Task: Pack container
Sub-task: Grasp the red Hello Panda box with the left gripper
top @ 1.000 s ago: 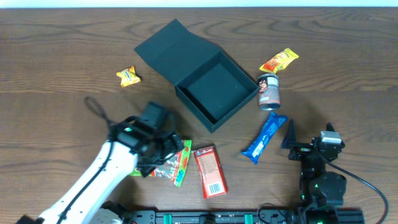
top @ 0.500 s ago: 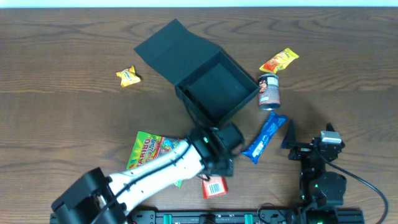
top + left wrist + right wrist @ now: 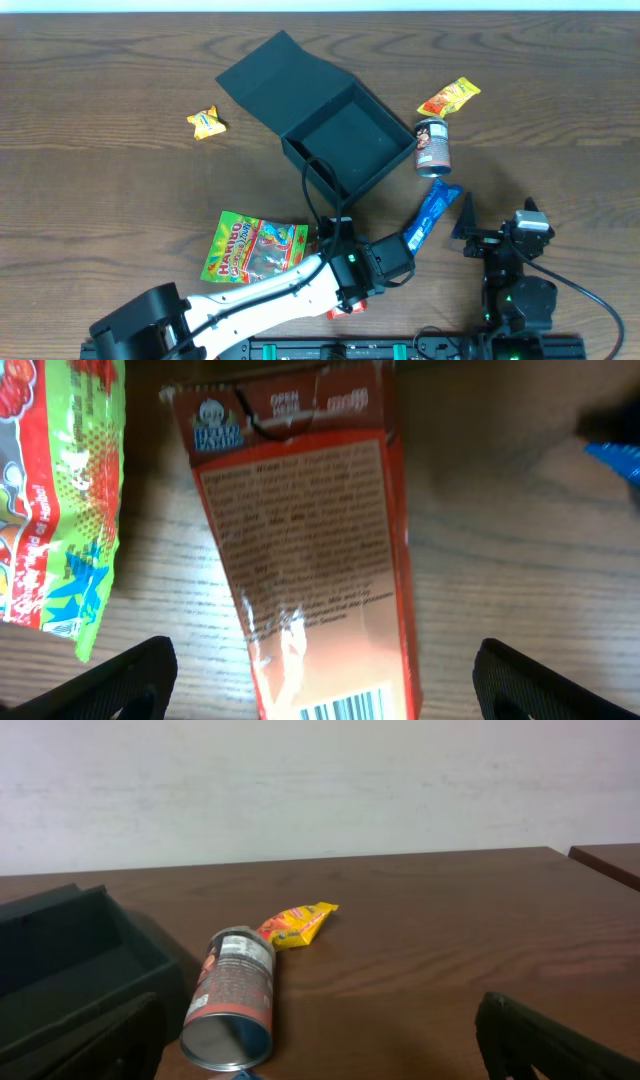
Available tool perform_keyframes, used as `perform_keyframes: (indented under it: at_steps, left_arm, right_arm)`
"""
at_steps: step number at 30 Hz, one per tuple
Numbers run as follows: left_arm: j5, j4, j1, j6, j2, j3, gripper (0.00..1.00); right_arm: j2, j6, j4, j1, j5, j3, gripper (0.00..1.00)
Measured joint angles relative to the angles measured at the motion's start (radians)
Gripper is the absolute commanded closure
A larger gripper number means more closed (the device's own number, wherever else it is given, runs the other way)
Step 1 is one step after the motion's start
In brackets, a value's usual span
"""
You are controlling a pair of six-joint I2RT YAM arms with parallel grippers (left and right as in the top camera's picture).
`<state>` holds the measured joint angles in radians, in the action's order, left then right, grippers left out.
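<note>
**Red-brown packet lies square between the left arm's spread fingers**

At the far left a small yellow sachet [image 3: 204, 122] lies alone on the wooden table [image 3: 100, 180]. Nearer, a green gummy bag [image 3: 255, 247] lies flat, just left of the left gripper [image 3: 368, 272]. Far of centre stands the container [image 3: 345, 150], dark teal, with its lid [image 3: 268, 78] thrown back to the far left. Its well is bare so far as the overhead view shows.

The left gripper hangs over the red-brown packet [image 3: 320, 550], jaws spread wide and holding nothing. In the wrist view the packet's long axis runs away from the camera, leaning slightly. One finger stands off each long edge, so a closing stroke would bite across the narrow width. Whether the fingers are low enough yet cannot be told. The container lies far of this spot and a touch left, near but apart, so the carry looks short. This arm is plainly the nearer one to both packet and box.

Right of the gripper a blue packet [image 3: 430, 215] lies on a slant. Its far end is near a small can [image 3: 432, 146] lying on its side just beside the container's right corner. An orange-yellow sachet [image 3: 449, 98] lies just beyond the can. At the near right the right gripper [image 3: 497, 220] sits raised, jaws also wide and empty, facing the can.
</note>
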<state>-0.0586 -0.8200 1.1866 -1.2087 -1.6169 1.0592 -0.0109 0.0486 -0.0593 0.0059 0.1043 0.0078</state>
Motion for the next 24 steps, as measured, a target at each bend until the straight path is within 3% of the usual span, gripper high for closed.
perform_keyframes:
  at_steps: [24]
  left_arm:
    - [-0.098, 0.069, 0.000, -0.087, -0.064, 0.000, 0.04]
  right_arm:
    - [0.000, 0.000, 0.000, 0.000, 0.000, 0.000, 0.01]
